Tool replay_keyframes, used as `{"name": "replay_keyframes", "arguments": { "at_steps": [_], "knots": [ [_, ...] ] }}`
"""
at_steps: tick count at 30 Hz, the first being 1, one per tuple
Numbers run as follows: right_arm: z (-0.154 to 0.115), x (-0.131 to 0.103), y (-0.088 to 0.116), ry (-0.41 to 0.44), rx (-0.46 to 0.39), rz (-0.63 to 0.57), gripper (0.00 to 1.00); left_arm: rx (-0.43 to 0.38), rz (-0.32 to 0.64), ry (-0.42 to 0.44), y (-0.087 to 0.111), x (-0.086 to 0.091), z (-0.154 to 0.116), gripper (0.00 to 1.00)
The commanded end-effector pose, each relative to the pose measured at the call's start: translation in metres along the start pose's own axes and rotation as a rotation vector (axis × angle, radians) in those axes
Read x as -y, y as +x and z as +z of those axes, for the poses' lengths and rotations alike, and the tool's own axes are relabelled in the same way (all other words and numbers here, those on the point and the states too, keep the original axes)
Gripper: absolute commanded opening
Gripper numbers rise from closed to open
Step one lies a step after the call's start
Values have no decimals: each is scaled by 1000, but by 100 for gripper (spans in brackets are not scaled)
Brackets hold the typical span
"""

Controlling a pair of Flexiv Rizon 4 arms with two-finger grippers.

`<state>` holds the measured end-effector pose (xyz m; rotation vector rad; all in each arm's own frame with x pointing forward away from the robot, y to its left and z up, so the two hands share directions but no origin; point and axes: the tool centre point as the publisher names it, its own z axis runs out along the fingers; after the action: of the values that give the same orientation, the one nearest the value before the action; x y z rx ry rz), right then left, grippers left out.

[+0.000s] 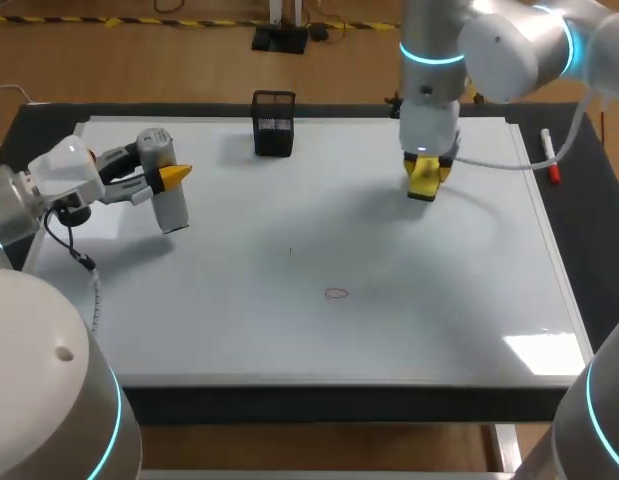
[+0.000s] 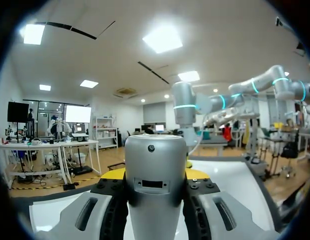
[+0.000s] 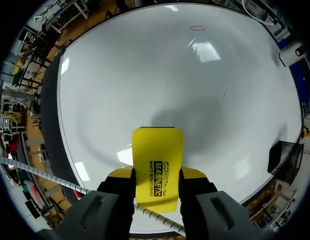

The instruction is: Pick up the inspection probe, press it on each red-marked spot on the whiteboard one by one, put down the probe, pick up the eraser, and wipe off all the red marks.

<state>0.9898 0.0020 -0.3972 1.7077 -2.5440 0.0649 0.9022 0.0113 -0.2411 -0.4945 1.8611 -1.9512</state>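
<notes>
between the right gripper's [image 3: 158, 175] clamped fingers, the eraser [image 3: 158, 150] is hanging pad-down over the whiteboard [image 1: 289, 330], likely readying a wipe at the red mark [image 3: 197, 28] well ahead, while the left gripper's [image 2: 156, 176] fingers are clamping the probe [image 2: 155, 150], parked clear.

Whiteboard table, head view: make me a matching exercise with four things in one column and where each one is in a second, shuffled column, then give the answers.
Things:
1. probe
2. eraser
3. red mark
4. black basket

Places:
A. standing at the far edge of the whiteboard
B. gripped in the right pincer
C. drawn on the near half of the whiteboard
D. gripped in the left pincer

Pairs: 1-D, 2-B, 3-C, 4-A
</notes>
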Motion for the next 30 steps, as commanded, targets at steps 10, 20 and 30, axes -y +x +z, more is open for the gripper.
{"name": "replay_keyframes", "arguments": {
  "at_steps": [10, 20, 30],
  "knots": [
    [0, 18, 18, -21, -21, 78, 0, 1, 1, 1, 0, 1, 0, 0],
    [0, 18, 18, -21, -21, 78, 0, 1, 1, 1, 0, 1, 0, 0],
    [0, 18, 18, -21, -21, 78, 0, 1, 1, 1, 0, 1, 0, 0]
  ]
}}
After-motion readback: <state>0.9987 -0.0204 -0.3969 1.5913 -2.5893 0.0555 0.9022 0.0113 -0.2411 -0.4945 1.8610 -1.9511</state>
